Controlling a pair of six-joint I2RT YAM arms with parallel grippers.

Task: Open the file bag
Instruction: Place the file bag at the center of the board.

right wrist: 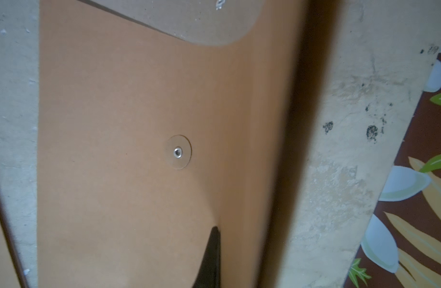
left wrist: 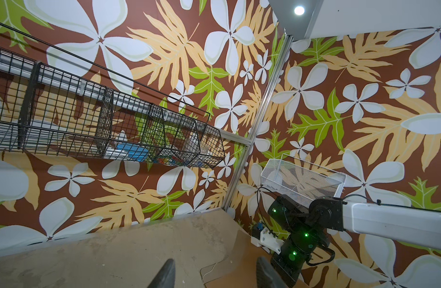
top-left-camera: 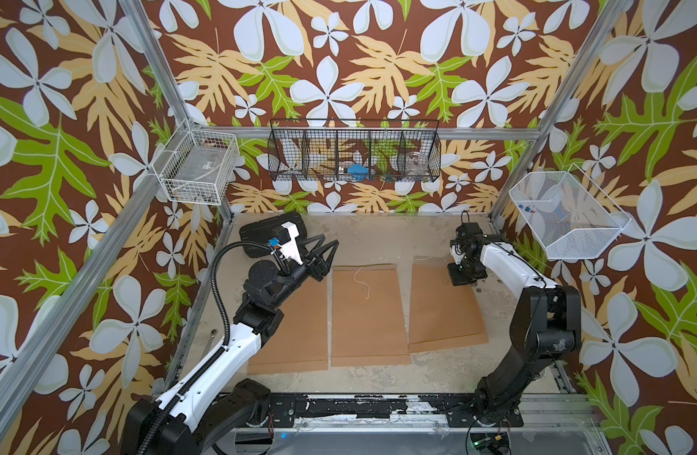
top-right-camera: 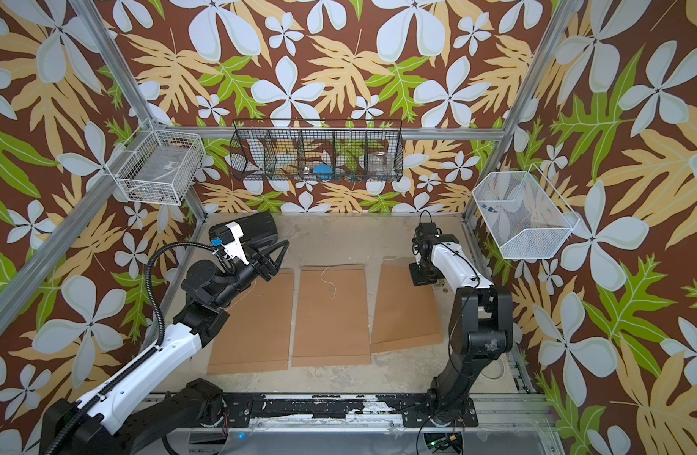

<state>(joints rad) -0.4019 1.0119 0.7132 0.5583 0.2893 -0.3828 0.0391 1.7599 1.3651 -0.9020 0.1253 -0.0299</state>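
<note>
Three brown file bags lie flat side by side on the counter (top-left-camera: 378, 236). In both top views the left file bag (top-left-camera: 295, 327) sits at 9 o'clock from counter centre, the middle file bag (top-left-camera: 368, 315) at centre and the right file bag (top-left-camera: 441, 311) at 3 o'clock, slightly skewed. The gaps between them are narrow and none overlap. A loose white string (top-left-camera: 362, 281) lies on the middle one's far half.

The left hand (top-left-camera: 329, 242) is raised at about 10 o'clock, above the far end of the left bag. Its jaws stand moderately apart with nothing between them, and the left wrist view shows two dark fingertips (left wrist: 165, 274) with counter and part of a brown bag with its string seen between.

The right hand (top-left-camera: 463, 277) is low at 2 o'clock, over the far right corner of the right bag. Its jaws are pressed together, the right bag's edge gripped between them. In the right wrist view its dark tip (right wrist: 212, 254) sits against the brown paper. The same view shows a round paper disc with a metal eyelet (right wrist: 178, 152) and a paler rounded flap (right wrist: 189, 22) at the bag's end.

A black wire basket (top-left-camera: 354, 153) hangs on the back wall at 12 o'clock.
</note>
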